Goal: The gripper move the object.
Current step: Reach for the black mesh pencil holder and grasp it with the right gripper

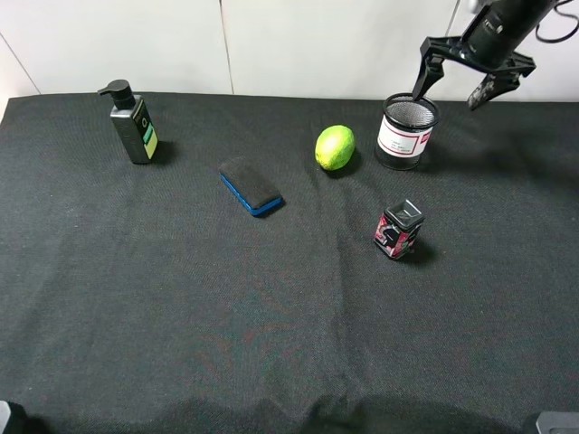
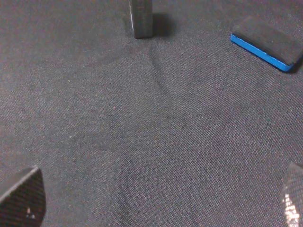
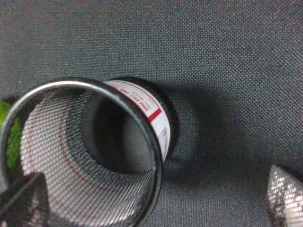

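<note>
Black mesh cup (image 1: 406, 132), white label with a red border, stands upright near the far edge of the worktop (image 1: 271, 316), toward its far right corner. Over it hangs the right tool (image 1: 447, 98), spread open and gripping nothing. One finger (image 3: 21, 203) sits over the cup's mouth, the other outside the wall on the side toward the right edge. Whether the inner finger touches the rim I cannot tell. A lime (image 1: 335, 147) lies just beside the cup, on its left. A small red-black box (image 1: 398, 230) stands nearer the front edge, apart from both. Further left lie a blue-backed eraser (image 1: 251, 186) and, near the far left corner, a pump bottle (image 1: 133, 124). The left tool (image 2: 156, 203) is open too, fingers wide over bare cloth.
</note>
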Robot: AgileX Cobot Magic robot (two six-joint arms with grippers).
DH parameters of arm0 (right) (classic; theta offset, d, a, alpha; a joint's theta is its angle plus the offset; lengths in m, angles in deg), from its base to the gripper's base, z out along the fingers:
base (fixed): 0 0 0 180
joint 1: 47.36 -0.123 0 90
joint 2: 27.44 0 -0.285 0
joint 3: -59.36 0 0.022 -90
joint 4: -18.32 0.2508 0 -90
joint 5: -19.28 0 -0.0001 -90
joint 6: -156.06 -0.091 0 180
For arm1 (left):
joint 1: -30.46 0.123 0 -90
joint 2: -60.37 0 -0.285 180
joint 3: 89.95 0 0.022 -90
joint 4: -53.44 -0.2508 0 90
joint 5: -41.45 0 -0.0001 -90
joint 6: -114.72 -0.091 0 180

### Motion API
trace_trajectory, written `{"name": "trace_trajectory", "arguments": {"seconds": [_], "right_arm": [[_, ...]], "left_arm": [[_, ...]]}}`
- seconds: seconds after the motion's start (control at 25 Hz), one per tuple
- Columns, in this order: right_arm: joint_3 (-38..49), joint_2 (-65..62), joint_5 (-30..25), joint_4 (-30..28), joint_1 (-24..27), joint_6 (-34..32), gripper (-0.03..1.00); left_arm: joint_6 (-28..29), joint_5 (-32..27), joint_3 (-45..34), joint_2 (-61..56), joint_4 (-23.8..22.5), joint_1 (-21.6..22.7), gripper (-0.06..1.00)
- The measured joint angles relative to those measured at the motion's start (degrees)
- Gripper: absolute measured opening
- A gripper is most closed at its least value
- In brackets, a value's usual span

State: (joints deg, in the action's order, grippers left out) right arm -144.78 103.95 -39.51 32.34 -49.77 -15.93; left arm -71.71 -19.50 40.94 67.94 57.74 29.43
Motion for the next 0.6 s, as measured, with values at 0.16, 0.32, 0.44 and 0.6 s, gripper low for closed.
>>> {"name": "trace_trajectory", "arguments": {"seconds": [0.16,0.32,0.44,0.6], "right_arm": [[0.00,1.69,0.37,-0.06,0.00,0.00,0.69],[0.00,3.82,0.60,-0.06,0.00,0.00,0.69],[0.00,5.18,1.51,-0.06,0.00,0.00,0.69],[0.00,6.86,1.72,-0.06,0.00,0.00,0.69]], "left_arm": [[0.00,0.00,0.00,0.00,0.00,0.00,1.00],[0.00,0.00,0.00,0.00,0.00,0.00,1.00],[0.00,0.00,0.00,0.00,0.00,0.00,1.00],[0.00,0.00,0.00,0.00,0.00,0.00,1.00]]}}
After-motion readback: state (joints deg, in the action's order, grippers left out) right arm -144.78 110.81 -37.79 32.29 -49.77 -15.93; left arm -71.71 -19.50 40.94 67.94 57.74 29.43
